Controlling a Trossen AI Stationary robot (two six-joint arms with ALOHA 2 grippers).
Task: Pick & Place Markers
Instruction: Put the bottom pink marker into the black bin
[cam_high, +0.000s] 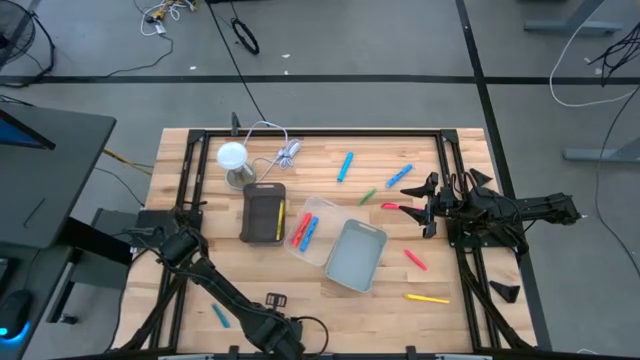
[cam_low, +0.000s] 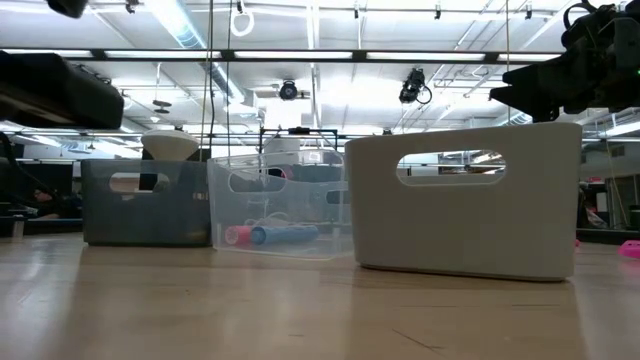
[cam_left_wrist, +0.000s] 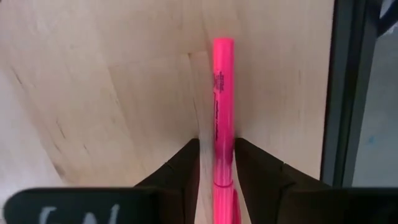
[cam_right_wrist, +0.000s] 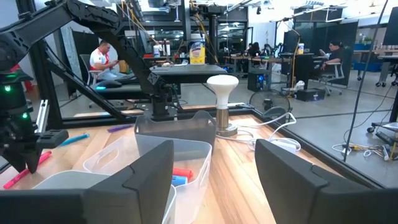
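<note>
A pink marker (cam_left_wrist: 222, 93) lies flat on the wood near the table's near edge. My left gripper (cam_left_wrist: 216, 146) points down over it, open, with one finger on each side of the marker's lower half. In the high view the left arm's wrist (cam_high: 272, 335) hides the marker. More markers lie loose: blue ones (cam_high: 346, 166), a green one (cam_high: 368, 196), red ones (cam_high: 415, 260), a yellow one (cam_high: 427, 298) and a teal one (cam_high: 218, 317). My right gripper (cam_high: 430, 205) waits open at the right side, level above the table. My left gripper comes from above with its fingers across the pink marker. A strip of wood shows between one finger (cam_left_wrist: 186, 165) and the marker. The other finger (cam_left_wrist: 255, 165) meets the marker's side (cam_left_wrist: 231, 155) in the picture; whether it touches I cannot tell.
Three bins stand mid-table: a dark one (cam_high: 264, 212) with a yellow marker, a clear one (cam_high: 322, 212) with red and blue markers, and a pale one (cam_high: 355, 255). A white lamp (cam_high: 232, 158) and a cable bundle (cam_high: 285, 152) sit at the far left. A black rail (cam_left_wrist: 348, 93) runs beside the marker.
</note>
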